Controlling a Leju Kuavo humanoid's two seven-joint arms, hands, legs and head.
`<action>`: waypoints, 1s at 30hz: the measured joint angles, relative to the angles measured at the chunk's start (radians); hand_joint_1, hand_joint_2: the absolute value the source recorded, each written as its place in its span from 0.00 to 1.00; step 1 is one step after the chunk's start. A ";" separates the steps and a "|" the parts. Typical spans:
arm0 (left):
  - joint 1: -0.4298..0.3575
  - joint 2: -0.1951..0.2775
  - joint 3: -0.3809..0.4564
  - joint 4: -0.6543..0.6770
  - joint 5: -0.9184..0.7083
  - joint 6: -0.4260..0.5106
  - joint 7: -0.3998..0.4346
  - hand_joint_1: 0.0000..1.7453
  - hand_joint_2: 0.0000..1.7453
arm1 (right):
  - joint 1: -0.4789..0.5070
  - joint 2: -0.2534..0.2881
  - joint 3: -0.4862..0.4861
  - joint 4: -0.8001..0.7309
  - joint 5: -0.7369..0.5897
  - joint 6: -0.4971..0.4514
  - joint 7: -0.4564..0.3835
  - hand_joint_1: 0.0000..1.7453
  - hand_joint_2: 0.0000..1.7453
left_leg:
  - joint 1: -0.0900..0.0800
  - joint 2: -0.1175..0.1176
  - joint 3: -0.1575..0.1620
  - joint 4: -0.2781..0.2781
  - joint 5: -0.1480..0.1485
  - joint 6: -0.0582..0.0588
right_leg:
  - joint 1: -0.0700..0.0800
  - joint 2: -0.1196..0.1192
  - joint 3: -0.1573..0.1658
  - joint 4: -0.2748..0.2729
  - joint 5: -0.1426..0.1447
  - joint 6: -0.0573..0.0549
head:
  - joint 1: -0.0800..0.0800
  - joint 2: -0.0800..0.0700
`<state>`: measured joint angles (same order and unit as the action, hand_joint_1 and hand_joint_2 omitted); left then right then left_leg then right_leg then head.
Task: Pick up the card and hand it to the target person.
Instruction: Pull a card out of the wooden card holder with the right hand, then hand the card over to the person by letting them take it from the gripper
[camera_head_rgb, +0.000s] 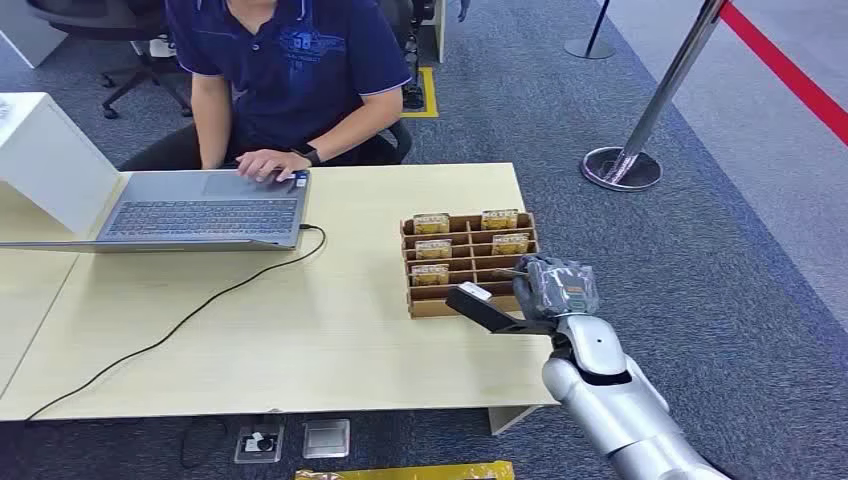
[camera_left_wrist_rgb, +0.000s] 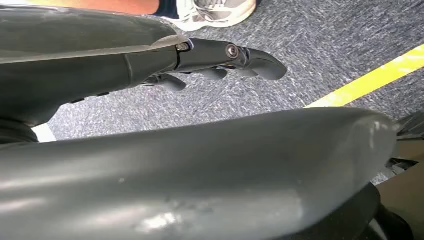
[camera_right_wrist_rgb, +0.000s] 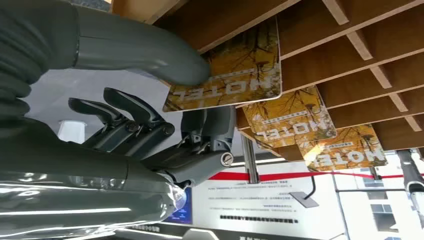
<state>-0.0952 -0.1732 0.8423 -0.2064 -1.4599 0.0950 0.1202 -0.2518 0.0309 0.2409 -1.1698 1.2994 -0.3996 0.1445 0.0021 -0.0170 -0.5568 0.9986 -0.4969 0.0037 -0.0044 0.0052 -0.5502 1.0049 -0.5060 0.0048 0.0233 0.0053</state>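
A wooden rack (camera_head_rgb: 440, 305) near the table's right edge holds several yellow hotel cards (camera_head_rgb: 431, 223) upright in its slots. My right hand (camera_head_rgb: 555, 285) is at the rack's front right corner. In the right wrist view the thumb (camera_right_wrist_rgb: 150, 55) presses on the face of the nearest card (camera_right_wrist_rgb: 235, 70) and a dark finger (camera_right_wrist_rgb: 210, 125) lies behind it, so the card is pinched while it stands in its slot. Two more cards (camera_right_wrist_rgb: 290, 117) stand behind it. The person (camera_head_rgb: 290, 70) sits across the table. My left hand (camera_left_wrist_rgb: 220, 60) hangs over carpet, fingers extended, holding nothing.
A grey laptop (camera_head_rgb: 200, 210) lies in front of the person, whose hand (camera_head_rgb: 265, 165) rests on it; its black cable (camera_head_rgb: 200, 310) runs across the table. A white box (camera_head_rgb: 50, 160) stands at the left. A stanchion base (camera_head_rgb: 622, 168) stands on the carpet to the right.
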 joint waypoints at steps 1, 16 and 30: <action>0.000 0.000 0.000 0.000 0.000 0.000 0.000 0.00 0.00 | 0.000 -0.001 -0.002 -0.003 -0.006 0.000 -0.004 1.00 1.00 | 0.000 0.000 0.000 0.000 0.000 0.000 | 0.000 0.000 0.000 0.000 0.000 0.000 | 0.000 0.000; -0.009 0.000 -0.014 0.000 -0.009 0.006 0.010 0.00 0.00 | -0.108 -0.009 -0.039 -0.238 -0.272 0.049 -0.160 1.00 1.00 | 0.000 0.000 0.000 0.000 0.000 0.000 | 0.000 0.000 0.000 0.000 0.000 0.000 | 0.000 0.000; -0.042 -0.001 -0.032 0.000 -0.033 0.013 0.037 0.00 0.00 | -0.364 0.141 0.029 0.036 -0.176 -0.237 -0.185 1.00 1.00 | 0.000 0.000 0.000 0.000 0.001 -0.001 | 0.000 0.001 0.000 0.002 0.000 0.000 | 0.000 0.000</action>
<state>-0.1373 -0.1741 0.8104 -0.2060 -1.4931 0.1082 0.1573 -0.6159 0.1717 0.2701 -1.1334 1.1239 -0.6363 -0.0407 0.0022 -0.0166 -0.5569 0.9987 -0.4961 0.0029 -0.0044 0.0057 -0.5506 1.0069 -0.5057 0.0045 0.0237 0.0055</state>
